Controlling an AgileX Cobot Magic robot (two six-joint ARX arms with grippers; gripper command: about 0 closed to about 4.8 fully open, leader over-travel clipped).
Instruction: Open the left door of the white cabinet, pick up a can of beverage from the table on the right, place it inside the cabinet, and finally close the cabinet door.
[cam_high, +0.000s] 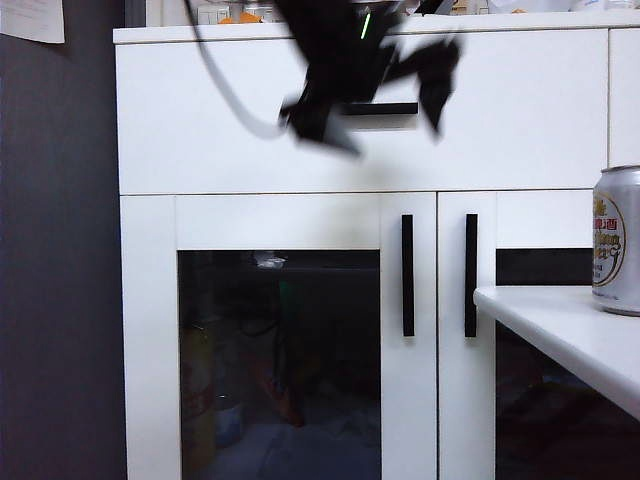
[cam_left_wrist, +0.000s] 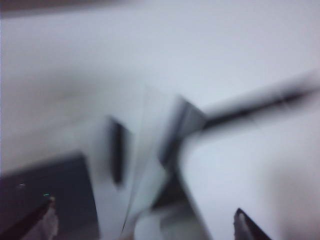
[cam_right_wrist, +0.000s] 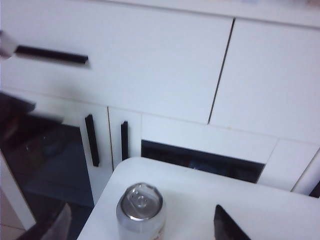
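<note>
The tall white cabinet (cam_high: 270, 140) serves as the landmark: a wide white drawer front with a horizontal black bar handle (cam_high: 385, 108) sits above two framed doors with dark glass panels. The left door (cam_high: 280, 360), white-framed with a large dark glass pane and a vertical black bar handle (cam_high: 407, 275), lies flush and shut in the cabinet face, right beside the matching right-hand door with its own black bar handle (cam_high: 470, 275). The left gripper (cam_high: 375, 85) appears in the exterior view as a black motion-blurred shape in front of the drawer front, over the horizontal handle and above the left door; its two dark fingertips (cam_left_wrist: 247, 227) stand spread wide apart in the left wrist view, with nothing between them. To the right of the cabinet doors, the plain white table (cam_high: 560, 330) with its thick rounded edge stands in front of the right-hand door. The silver aluminium can of beverage (cam_right_wrist: 141, 210) with a round red and gold label stands upright on that table near its rounded corner. The right gripper (cam_right_wrist: 142, 225) hovers above the table on the side away from the cabinet, its dark fingers (cam_right_wrist: 227, 227) parted well above the can, not touching it
</note>
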